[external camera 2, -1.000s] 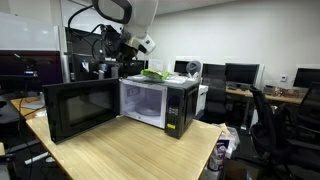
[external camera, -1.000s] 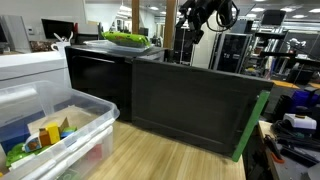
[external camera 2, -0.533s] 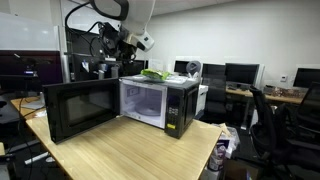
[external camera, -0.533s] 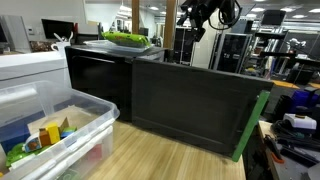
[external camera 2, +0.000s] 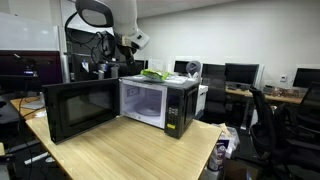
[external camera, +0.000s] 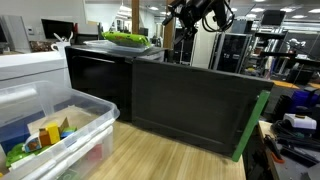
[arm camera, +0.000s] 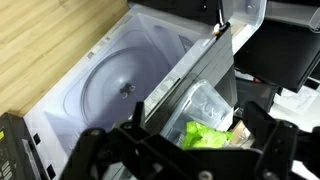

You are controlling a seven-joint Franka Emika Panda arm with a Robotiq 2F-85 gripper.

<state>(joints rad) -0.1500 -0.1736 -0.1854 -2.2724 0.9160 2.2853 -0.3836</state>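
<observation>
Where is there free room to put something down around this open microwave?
Free: the wooden table in front of the microwave, beside its open door, and the turntable inside, which is bare. Crowded: the microwave's top, taken by a green bundle, and the plastic bin, which holds coloured pieces.

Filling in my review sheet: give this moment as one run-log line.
pincer: open, empty, hovers above microwave | nearest: green item on its top | door: open | turntable: visible inside
</observation>
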